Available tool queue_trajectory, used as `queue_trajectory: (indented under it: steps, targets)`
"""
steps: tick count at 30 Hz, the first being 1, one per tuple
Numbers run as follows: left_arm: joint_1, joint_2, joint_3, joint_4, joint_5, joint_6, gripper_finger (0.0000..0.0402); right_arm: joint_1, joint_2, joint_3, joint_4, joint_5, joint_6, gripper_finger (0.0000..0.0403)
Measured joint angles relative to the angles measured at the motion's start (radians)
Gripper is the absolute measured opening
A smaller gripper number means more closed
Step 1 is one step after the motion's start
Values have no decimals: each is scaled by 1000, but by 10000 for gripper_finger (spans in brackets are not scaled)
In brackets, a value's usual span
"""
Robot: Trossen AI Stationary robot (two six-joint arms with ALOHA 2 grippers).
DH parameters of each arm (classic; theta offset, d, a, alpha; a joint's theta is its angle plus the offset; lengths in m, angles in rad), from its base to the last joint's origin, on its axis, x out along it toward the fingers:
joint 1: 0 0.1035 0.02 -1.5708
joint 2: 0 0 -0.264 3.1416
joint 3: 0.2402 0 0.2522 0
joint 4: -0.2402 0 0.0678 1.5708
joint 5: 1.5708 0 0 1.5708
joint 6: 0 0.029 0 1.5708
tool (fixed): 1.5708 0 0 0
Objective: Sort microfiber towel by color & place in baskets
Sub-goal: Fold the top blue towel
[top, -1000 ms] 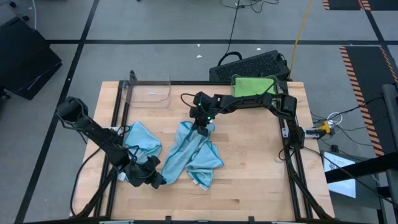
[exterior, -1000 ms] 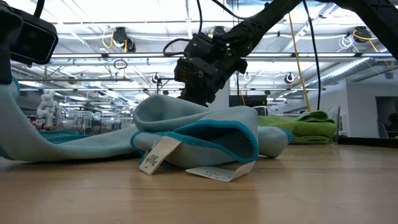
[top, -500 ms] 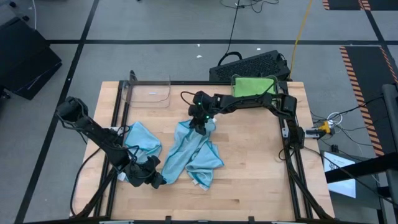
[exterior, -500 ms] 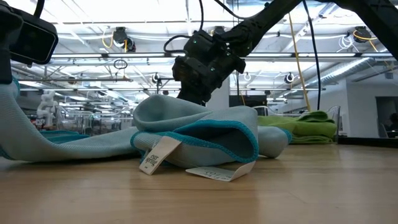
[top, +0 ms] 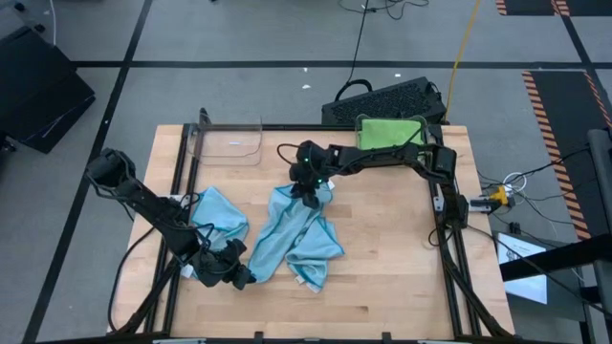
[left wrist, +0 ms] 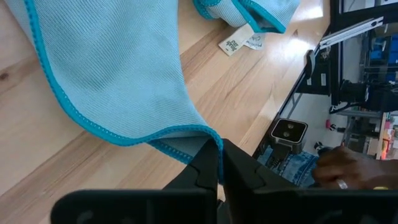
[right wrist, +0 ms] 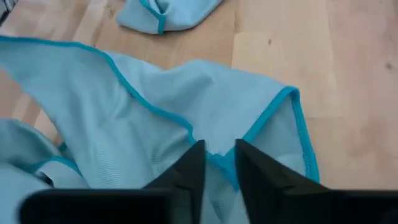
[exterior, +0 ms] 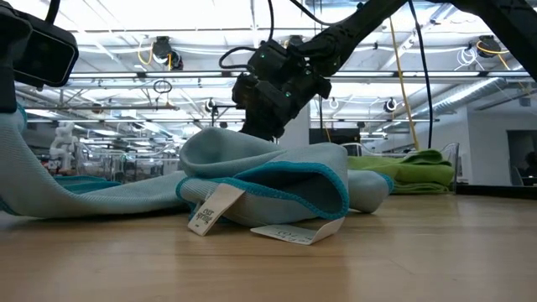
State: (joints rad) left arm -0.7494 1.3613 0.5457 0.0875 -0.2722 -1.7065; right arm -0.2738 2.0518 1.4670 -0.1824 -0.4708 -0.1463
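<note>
— What lay nearest?
— The left gripper (top: 241, 277), clamped on the big blue towel (top: 296, 234)'s hem at the near edge; a second blue towel (top: 218, 212) just beside.
— And beyond?
— The right gripper (top: 308, 192) stood slightly parted over that towel's far corner. Farther: an empty clear basket (top: 229, 139) left, another basket (top: 422, 124) holding a green towel (top: 389, 132), a black case with a handle behind.

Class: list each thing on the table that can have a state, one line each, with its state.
Clear plastic basket at the left: empty.
Clear plastic basket at the right: holds a green towel.
Long light-blue microfiber towel: spread, crumpled.
Small light-blue towel: bunched.
Left end effector: shut on towel edge.
Right end effector: open over towel edge.
</note>
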Motion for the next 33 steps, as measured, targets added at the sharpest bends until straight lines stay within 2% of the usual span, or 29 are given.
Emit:
queue_trajectory:
  steps: [4,8,14,27,30,33]
  targets:
    - [0,0,0,0,0,0,9,20,12,1,5,-1,-88,151]
    - [0,0,0,19,0,3,7,41,43,0,-2,31,-109,169]
    - [0,-1,0,23,0,2,9,46,57,0,43,119,-125,149]
    - [0,-1,0,22,9,2,5,46,95,0,28,106,-105,148]
    - [0,-1,0,21,9,2,11,46,95,0,36,106,-102,127]
    - [0,-1,0,21,9,2,8,46,95,0,27,106,-102,83]
